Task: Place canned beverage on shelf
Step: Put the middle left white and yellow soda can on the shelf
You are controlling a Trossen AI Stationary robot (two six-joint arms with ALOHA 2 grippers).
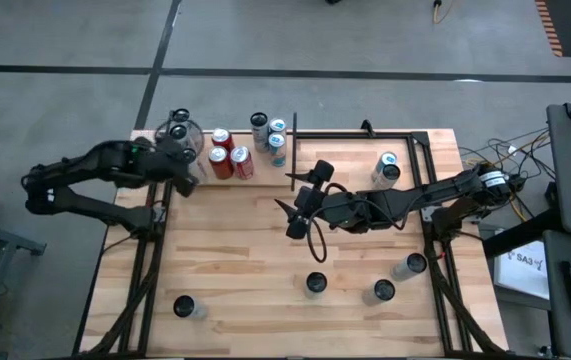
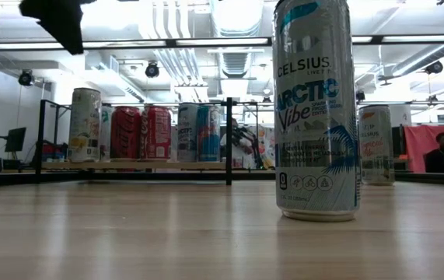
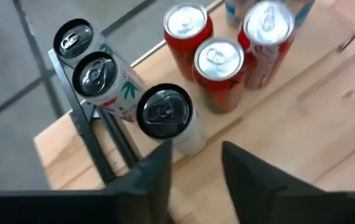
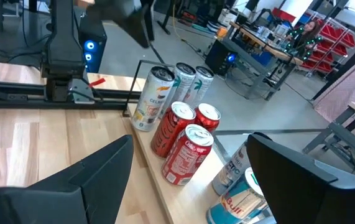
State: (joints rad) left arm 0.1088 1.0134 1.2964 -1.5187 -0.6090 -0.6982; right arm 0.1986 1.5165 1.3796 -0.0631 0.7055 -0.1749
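The shelf (image 2: 167, 165) is a pale plywood panel with black upright rods at the table's far left. Red cans (image 1: 230, 158), white and blue cans (image 1: 268, 135) and four black-topped cans (image 1: 178, 128) stand upright on it. My left gripper (image 3: 196, 180) hangs over the shelf's left end, tipped downward. Its fingers stand apart with nothing between them, just short of the nearest black-topped white can (image 3: 165, 115). My right gripper (image 4: 189, 186) is open and empty above the table's middle (image 1: 298, 208), pointing toward the shelf.
A tall Celsius can (image 2: 317, 109) stands on the table close to the low camera. Loose cans stand near the front edge (image 1: 314, 284), (image 1: 383, 291), (image 1: 185, 307) and at the right (image 1: 410, 265). Two more (image 1: 387, 168) stand inside the bare black frame (image 1: 420, 135).
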